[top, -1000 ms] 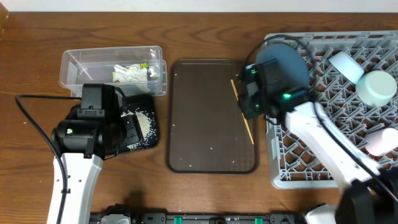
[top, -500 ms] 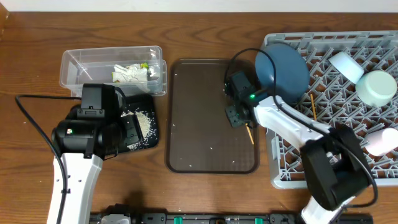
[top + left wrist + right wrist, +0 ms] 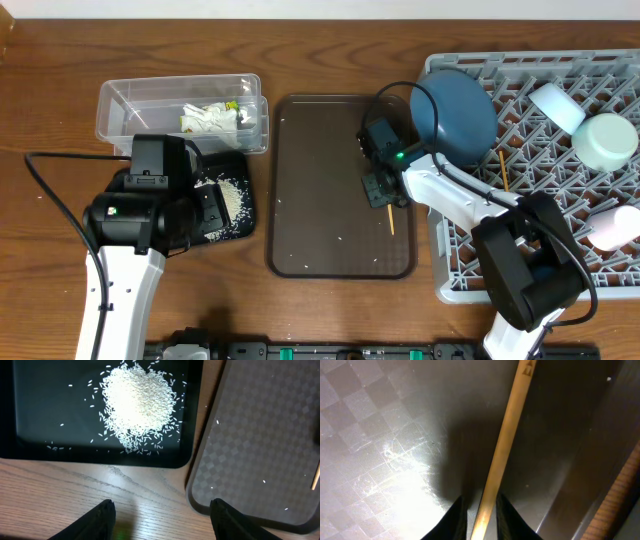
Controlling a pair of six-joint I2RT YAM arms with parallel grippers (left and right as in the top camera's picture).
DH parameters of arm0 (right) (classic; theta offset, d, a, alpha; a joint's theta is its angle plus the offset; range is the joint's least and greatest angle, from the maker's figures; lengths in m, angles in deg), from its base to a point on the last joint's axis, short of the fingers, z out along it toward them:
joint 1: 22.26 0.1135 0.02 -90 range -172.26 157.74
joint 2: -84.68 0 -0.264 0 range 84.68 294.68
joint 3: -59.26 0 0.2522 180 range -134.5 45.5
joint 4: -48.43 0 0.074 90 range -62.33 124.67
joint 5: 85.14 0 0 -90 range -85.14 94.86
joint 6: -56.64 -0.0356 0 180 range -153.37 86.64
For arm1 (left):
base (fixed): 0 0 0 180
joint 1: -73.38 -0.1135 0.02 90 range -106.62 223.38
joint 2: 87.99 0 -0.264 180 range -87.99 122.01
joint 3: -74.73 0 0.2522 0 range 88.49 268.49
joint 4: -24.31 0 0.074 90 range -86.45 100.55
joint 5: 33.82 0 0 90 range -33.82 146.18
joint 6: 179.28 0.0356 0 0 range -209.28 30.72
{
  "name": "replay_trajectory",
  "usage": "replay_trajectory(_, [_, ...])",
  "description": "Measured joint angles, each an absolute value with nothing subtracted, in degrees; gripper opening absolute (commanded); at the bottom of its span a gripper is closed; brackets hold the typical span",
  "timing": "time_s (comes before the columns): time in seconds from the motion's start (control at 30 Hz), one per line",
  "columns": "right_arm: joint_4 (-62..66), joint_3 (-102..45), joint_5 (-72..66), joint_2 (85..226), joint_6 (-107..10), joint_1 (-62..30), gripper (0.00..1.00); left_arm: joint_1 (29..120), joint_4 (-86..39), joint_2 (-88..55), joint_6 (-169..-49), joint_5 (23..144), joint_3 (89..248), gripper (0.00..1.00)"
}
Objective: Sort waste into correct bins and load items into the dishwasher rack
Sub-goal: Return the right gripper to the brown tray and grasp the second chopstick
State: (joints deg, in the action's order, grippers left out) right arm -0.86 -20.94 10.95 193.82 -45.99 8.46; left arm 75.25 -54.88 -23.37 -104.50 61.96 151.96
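A wooden chopstick [image 3: 507, 435] lies on the brown serving tray [image 3: 320, 180]. My right gripper [image 3: 481, 502] is down on it, closing with a finger on each side. From overhead the right gripper [image 3: 383, 190] covers most of that chopstick [image 3: 391, 222]. A second chopstick [image 3: 503, 170] rests in the grey dishwasher rack [image 3: 450, 280], beside the dark-blue dish [image 3: 455, 110]. My left gripper [image 3: 162, 510] hangs open over bare wood, just below the black tray [image 3: 45, 410] that holds the rice scraps [image 3: 137, 405].
The clear tub [image 3: 130, 105] at the back left holds white tissue and a wrapper [image 3: 215, 118]. In the rack stand a mint-green bowl [image 3: 607, 140], a pale bowl [image 3: 555, 105] and a pink-white cup [image 3: 610, 228]. A few rice grains dot the brown tray.
My right gripper has moved left from the dish, come down onto the tray and begun to close on the chopstick, which now lies steeper. The left arm has stayed still.
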Motion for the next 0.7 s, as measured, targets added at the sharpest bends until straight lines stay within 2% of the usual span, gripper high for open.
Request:
replay_trajectory(0.37, [-1.7,-21.1,9.5,193.8,-46.4,8.4,0.02,75.3,-54.9,-23.4,-104.5,62.0,152.0,0.64])
replay_trajectory(0.7, [-2.2,-21.2,8.7,193.8,-47.5,8.4,0.01,75.3,-54.9,-23.4,-104.5,61.9,152.0,0.64])
